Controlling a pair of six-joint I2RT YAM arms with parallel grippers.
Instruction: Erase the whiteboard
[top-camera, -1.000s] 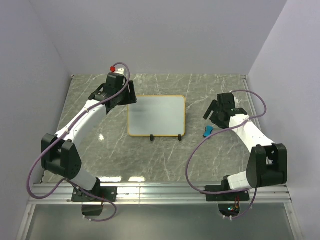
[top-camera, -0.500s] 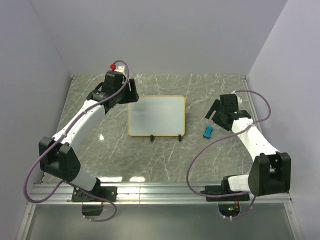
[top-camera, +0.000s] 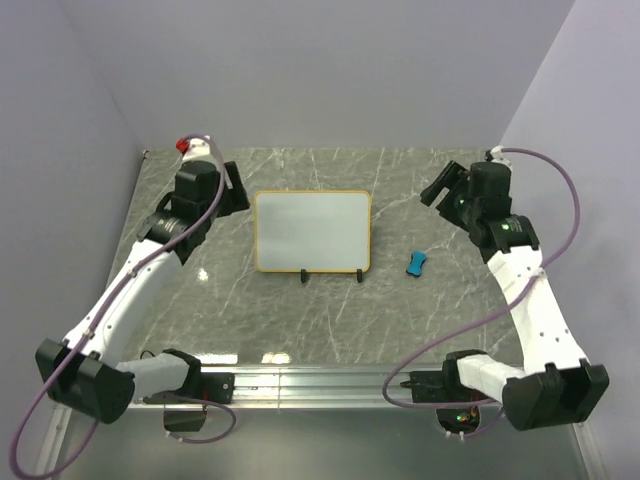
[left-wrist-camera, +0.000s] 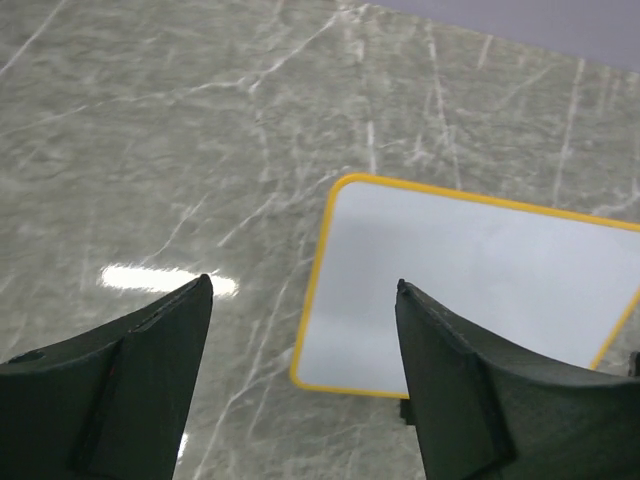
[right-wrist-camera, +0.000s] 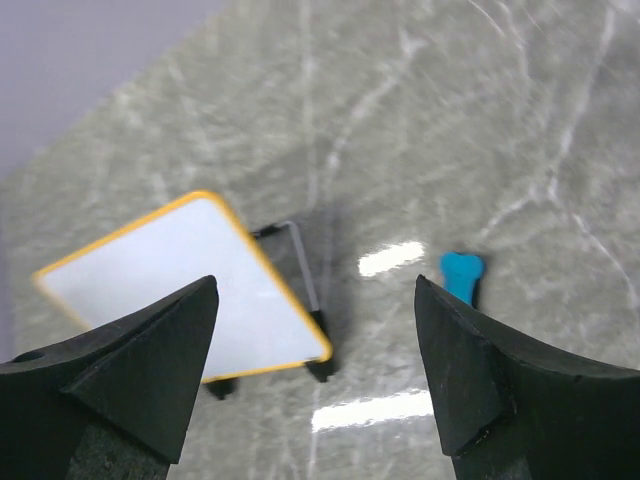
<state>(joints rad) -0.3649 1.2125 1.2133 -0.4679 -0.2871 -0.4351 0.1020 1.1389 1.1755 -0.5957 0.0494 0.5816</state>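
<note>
The whiteboard (top-camera: 312, 231) with its orange-tan frame stands on two black feet at the table's middle; its face looks blank and smudged grey. It also shows in the left wrist view (left-wrist-camera: 470, 285) and the right wrist view (right-wrist-camera: 190, 290). A small blue eraser block (top-camera: 416, 263) lies on the table right of the board, also in the right wrist view (right-wrist-camera: 461, 275). My left gripper (top-camera: 236, 188) is open and empty, raised left of the board. My right gripper (top-camera: 440, 190) is open and empty, raised to the right, above and behind the eraser.
The grey marble table (top-camera: 300, 320) is walled by pale panels at back and sides. An aluminium rail (top-camera: 320, 385) runs along the near edge by the arm bases.
Both arms have pulled up and outward from the board: the left gripper moved left, the right gripper moved right and back. The eraser lies on the table apart from the right gripper.
</note>
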